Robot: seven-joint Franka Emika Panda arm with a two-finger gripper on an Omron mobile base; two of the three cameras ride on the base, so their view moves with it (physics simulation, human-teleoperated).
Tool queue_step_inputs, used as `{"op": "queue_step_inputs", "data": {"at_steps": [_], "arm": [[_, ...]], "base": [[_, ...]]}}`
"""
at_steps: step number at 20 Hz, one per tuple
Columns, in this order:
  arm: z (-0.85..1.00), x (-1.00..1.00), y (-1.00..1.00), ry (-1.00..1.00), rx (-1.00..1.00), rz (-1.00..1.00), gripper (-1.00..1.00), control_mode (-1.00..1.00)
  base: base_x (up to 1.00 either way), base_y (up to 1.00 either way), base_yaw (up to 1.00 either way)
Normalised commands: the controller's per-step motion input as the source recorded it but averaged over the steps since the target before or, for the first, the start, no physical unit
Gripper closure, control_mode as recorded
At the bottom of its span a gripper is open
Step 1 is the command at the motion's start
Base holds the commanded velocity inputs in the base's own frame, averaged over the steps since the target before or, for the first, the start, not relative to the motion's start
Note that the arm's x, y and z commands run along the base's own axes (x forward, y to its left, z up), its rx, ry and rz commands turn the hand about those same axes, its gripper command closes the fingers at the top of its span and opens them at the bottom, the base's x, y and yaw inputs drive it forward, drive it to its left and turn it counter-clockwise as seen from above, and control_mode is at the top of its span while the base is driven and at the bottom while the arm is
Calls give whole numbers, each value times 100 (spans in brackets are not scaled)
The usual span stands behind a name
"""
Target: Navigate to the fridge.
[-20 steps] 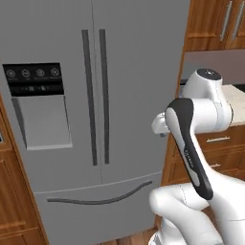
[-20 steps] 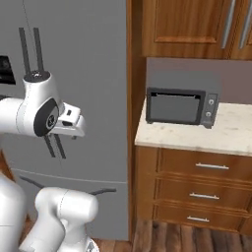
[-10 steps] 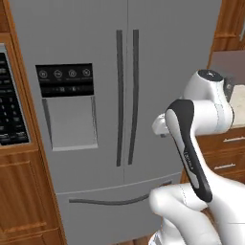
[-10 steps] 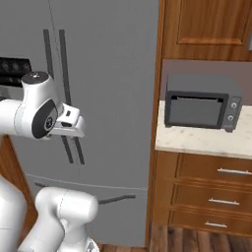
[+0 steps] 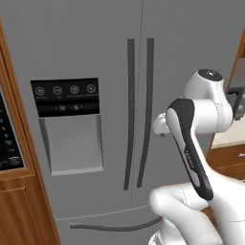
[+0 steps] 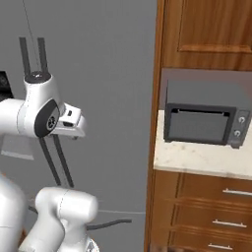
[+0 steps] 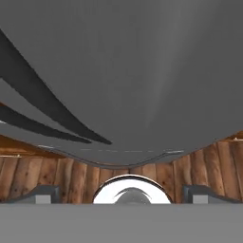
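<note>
1. The fridge (image 5: 95,43) is plain grey all over, with dark vertical handles (image 5: 139,110) and a black control panel (image 5: 66,97).
2. Cabinets (image 6: 211,29) are warm brown wood.
3. Toaster oven (image 6: 204,118) is dark grey.
4. Countertop (image 6: 197,158) is a pale cream speckle.
5. Floor (image 7: 71,175) is brown planks.

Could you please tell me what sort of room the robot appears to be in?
A home kitchen, most likely: a tall steel fridge with a dispenser, a toaster oven on a stone counter, and wood drawers beneath.
</note>
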Motion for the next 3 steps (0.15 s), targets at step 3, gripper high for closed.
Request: {"op": "queue_step_inputs", "data": {"at_steps": [3], "arm": [[0,0,0,0,0,0,-100,100]], "base": [[2,49,0]]}}
